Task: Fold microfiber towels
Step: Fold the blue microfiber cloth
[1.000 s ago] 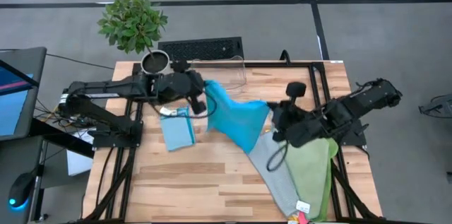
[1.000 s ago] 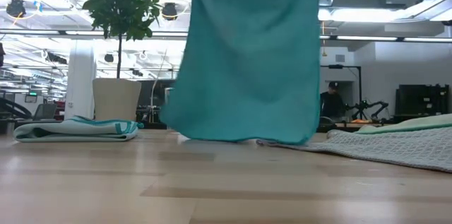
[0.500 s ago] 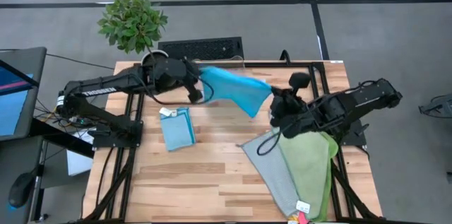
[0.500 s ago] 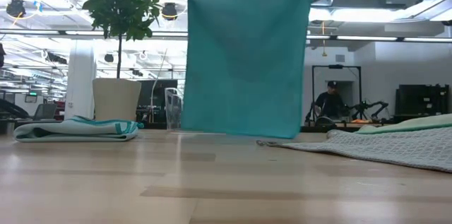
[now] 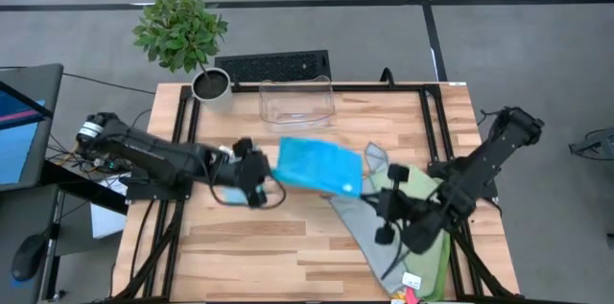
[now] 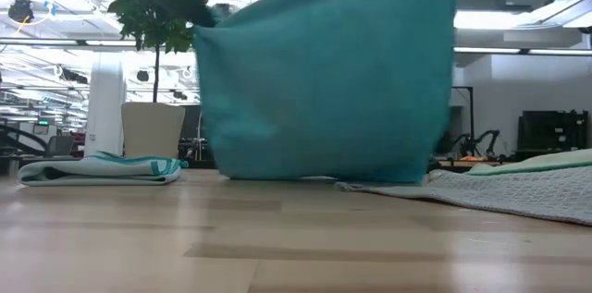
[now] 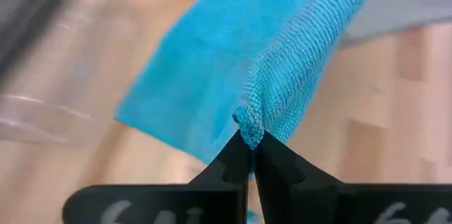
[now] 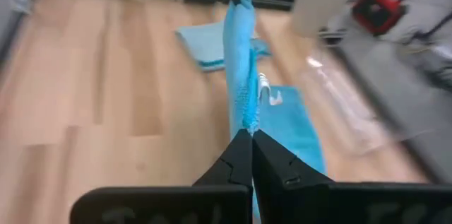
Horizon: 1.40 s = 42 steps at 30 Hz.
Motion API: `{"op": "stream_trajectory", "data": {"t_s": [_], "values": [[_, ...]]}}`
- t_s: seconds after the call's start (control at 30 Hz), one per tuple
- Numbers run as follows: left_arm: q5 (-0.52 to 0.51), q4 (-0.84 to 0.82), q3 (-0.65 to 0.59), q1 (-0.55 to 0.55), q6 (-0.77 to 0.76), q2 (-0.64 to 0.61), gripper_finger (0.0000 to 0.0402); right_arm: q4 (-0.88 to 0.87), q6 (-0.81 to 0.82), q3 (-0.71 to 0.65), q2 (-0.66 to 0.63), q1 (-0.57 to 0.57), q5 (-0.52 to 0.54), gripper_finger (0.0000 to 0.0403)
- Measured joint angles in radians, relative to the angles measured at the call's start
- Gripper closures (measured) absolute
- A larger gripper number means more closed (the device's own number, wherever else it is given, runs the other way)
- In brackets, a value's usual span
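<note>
1. Low view first: you have the teal towel (image 6: 324,71) hanging between both arms, its lower edge just meeting the table (image 6: 296,247).
2. Your left gripper (image 7: 251,155) and right gripper (image 8: 248,139) are each clenched on a top corner; its first fold is not yet made.
3. Farther off, one folded towel (image 6: 100,169) is done; the grey towel (image 5: 369,232) and green towel (image 5: 427,222) await you.

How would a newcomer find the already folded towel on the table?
Start at the potted plant by the table's far left corner. Nearer than it, left of the hanging teal towel, a small light blue towel lies folded flat, apart from the unfolded grey towel opposite.
</note>
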Motion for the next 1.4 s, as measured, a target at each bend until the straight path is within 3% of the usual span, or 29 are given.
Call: {"op": "stream_trajectory", "data": {"t_s": [0.2,0.4,0.7,1.07,1.4], "values": [[0.064,0.09,-0.084,-0.129,-0.147,0.0,0.0401,0.082,0.182,-0.06,0.0,0.076,-0.021,0.0383],[-0.088,0.118,-0.097,-0.166,-0.146,0.0,0.0401,0.085,0.275,-0.124,0.0,0.053,-0.021,0.0382],[-0.119,0.111,-0.098,-0.061,-0.055,0.024,0.0401,0.084,0.309,-0.23,0.0,-0.08,-0.095,0.0373],[-0.112,0.198,-0.098,0.059,0.097,0.251,0.0401,0.1,0.292,-0.333,0.0,-0.179,-0.125,0.0375],[-0.074,0.201,-0.097,0.105,0.103,0.312,0.0401,0.217,0.271,-0.452,0.0,-0.26,-0.129,0.0377]]}}
